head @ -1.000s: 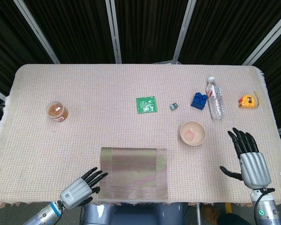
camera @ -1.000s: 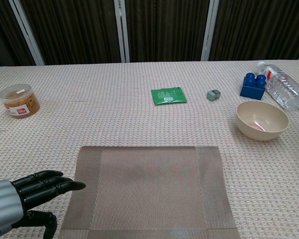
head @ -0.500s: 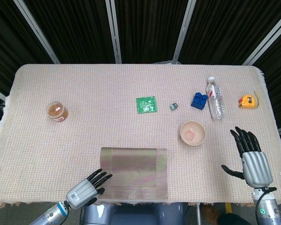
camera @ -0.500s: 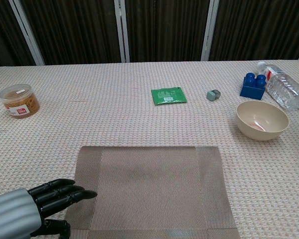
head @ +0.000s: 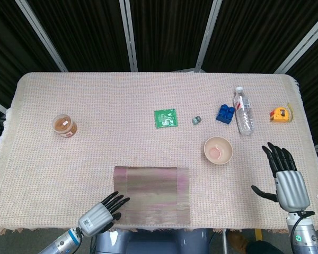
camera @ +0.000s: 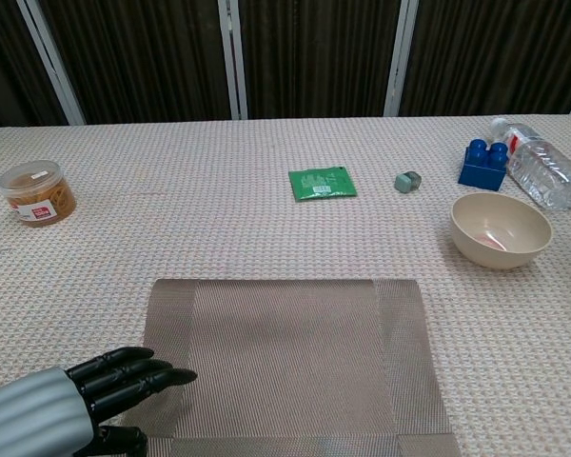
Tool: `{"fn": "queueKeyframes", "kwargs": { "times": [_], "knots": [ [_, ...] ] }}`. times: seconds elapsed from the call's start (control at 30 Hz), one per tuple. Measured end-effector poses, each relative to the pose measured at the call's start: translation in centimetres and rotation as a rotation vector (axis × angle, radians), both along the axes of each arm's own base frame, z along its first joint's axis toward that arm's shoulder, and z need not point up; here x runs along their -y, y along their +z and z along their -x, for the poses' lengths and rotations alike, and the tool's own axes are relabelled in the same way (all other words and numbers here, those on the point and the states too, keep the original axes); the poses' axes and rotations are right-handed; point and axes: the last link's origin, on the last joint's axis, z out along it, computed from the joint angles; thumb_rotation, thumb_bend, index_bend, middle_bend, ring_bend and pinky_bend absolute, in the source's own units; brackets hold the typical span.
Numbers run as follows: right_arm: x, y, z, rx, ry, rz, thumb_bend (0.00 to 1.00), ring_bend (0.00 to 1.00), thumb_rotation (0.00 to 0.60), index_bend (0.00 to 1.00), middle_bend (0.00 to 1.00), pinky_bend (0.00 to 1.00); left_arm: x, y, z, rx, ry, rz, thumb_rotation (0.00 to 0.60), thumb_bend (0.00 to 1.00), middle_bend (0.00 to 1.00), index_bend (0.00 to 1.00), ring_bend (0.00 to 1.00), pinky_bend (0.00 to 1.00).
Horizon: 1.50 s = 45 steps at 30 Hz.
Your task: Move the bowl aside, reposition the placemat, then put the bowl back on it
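Two hands bare, you have the left hand (head: pixel 99 216), fingers spread, over the mat's (head: pixel 153 194) near-left corner at the worktop's front, while the bowl (head: pixel 218 150) sits aside just left of your open right hand (head: pixel 284 175).

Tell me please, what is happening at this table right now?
A two-armed robot is working on a placemat and a bowl. The bowl already sits off the mat, on the tablecloth to its right. The left hand reaches over the mat's near left corner, fingers stretched out; whether it touches the mat is unclear. The right hand is open beside the bowl, holding nothing. The bowl is not yet back on the mat.
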Motion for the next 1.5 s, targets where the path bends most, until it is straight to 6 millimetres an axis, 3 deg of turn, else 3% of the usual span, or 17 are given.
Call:
{"fn": "queueKeyframes", "kwargs": {
  "times": [0.27,0.77,1.07,1.3,1.5],
  "knots": [
    [0.0,0.1,0.0,0.001,0.002,0.001,0.00,0.00,0.600,0.00,0.00,0.00,-0.1,-0.2,-0.1,-0.001,0.000,-0.005,0.600,0.44,0.00,0.49,0.00,0.00],
    [0.0,0.3,0.0,0.011,0.007,0.008,0.00,0.00,0.600,0.00,0.00,0.00,-0.1,-0.8,-0.3,0.007,0.021,-0.002,0.600,0.48,0.00,0.60,0.00,0.00],
    [-0.1,0.4,0.0,0.016,0.009,0.011,0.00,0.00,0.600,0.00,0.00,0.00,-1.0,-0.3,-1.3,0.051,0.040,-0.026,0.600,0.48,0.00,0.61,0.00,0.00],
    [0.0,0.5,-0.1,0.017,0.008,0.017,0.00,0.00,0.600,0.00,0.00,0.00,-3.9,1.2,-4.0,0.150,0.064,-0.091,0.600,0.49,0.00,0.62,0.00,0.00],
    [0.2,0.7,0.2,0.018,-0.004,0.026,0.00,0.00,0.600,0.00,0.00,0.00,-8.6,3.1,-7.2,0.246,0.129,-0.154,0.600,0.49,0.00,0.63,0.00,0.00]
  ]
}}
